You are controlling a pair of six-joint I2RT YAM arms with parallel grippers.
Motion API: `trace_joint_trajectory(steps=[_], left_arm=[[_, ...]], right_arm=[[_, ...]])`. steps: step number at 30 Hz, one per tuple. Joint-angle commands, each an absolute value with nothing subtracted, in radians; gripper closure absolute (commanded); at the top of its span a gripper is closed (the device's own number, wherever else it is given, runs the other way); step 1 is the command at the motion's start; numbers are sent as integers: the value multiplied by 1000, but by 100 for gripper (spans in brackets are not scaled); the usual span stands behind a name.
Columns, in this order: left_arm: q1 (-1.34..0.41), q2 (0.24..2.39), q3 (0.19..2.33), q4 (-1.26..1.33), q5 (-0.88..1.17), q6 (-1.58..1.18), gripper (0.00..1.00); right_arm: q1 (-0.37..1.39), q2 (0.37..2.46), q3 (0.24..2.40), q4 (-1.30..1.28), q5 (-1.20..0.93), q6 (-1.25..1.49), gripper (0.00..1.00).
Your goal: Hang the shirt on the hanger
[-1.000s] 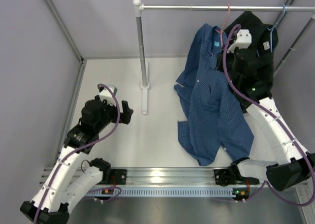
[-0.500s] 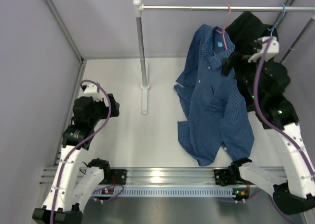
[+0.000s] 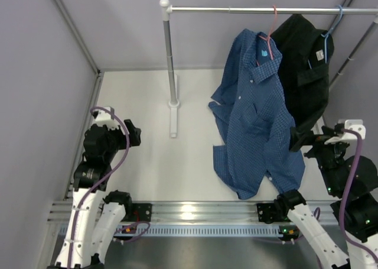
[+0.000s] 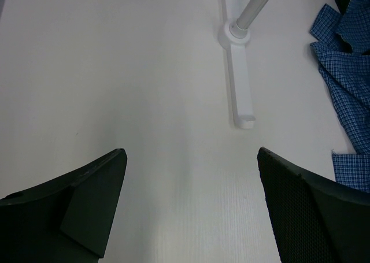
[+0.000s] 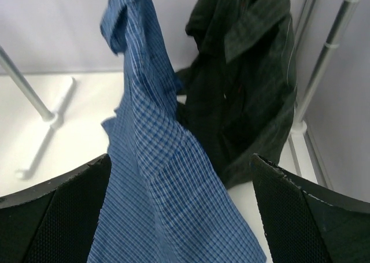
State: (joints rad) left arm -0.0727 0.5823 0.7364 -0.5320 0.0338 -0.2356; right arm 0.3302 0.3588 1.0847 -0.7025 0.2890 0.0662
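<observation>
Hanging on the hanger (image 3: 271,26) from the rail (image 3: 236,10) at upper right, the shirt (image 3: 257,121) trailed its hem onto the desk (image 3: 177,174); left gripper (image 3: 136,136) at mid-left and right gripper (image 3: 295,140) at mid-right showed jaws wide and empty; placement judged done, next move merely parking both arms clear.

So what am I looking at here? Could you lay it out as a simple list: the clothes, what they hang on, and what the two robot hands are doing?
blue shirt: hanging on the pink-red hanger, collar at the top
pink-red hanger: hooked over the rail
black shirt: on the light blue hanger, same rail, right of the blue one
left gripper: open, empty, over bare table
right gripper: open, empty, facing both shirts
job: looks done
</observation>
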Motion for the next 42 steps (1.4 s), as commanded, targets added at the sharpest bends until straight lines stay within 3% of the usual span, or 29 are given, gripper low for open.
trace_joint_trajectory(steps=[1,10,42], left_arm=[[-67,558,735,-495,38,-250,2],[-98,538,721,-494,83,-256,2],[-117,503,693,-485,112,-270,2]], right_arm=[[319,298,1036,-799,316,38,0],[321,189,939,-759,353,35,1],[321,233,867,-729,399,121,1]])
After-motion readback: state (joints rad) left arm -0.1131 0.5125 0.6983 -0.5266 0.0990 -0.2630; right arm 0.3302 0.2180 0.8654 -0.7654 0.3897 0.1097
